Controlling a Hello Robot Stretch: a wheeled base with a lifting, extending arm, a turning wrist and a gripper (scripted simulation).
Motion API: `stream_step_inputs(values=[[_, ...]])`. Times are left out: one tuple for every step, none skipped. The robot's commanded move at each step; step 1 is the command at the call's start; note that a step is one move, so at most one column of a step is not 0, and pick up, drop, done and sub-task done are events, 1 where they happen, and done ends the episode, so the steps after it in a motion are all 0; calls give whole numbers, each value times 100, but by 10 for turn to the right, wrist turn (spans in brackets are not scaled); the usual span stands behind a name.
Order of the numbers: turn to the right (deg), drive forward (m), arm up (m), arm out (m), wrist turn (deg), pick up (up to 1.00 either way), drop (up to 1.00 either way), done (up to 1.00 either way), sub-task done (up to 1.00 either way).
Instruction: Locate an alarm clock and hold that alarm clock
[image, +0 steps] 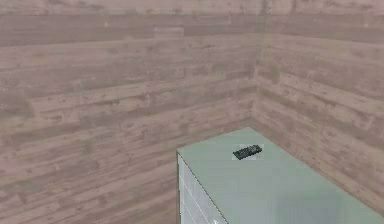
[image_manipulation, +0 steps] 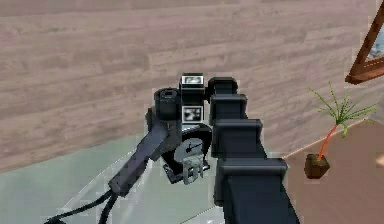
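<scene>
The tool is seen against the pale green worktop; whether anything is held cannot be told. A small dark flat object, not confirmable as the alarm clock, lies on that worktop. A potted plant is placed to the tool's right.

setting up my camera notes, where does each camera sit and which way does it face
forward view: on the robot, looking ahead and somewhat down at a plank wall corner and a pale green tabletop with a small dark flat thing; body in frame: none.
arm side view: on the robot's body, looking out to the arm's side at a plank wall, a potted plant and a picture frame; the arm and fingers are in frame.
shared: likely the same pale green tabletop and plank walls.
</scene>
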Motion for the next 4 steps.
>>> stream_step_inputs(values=[[0,0,0,0,450,0,0,0,0],[0,0,0,0,450,0,0,0,0],[0,0,0,0,330,0,0,0,0],[0,0,-28,0,0,0,0,0,0]])
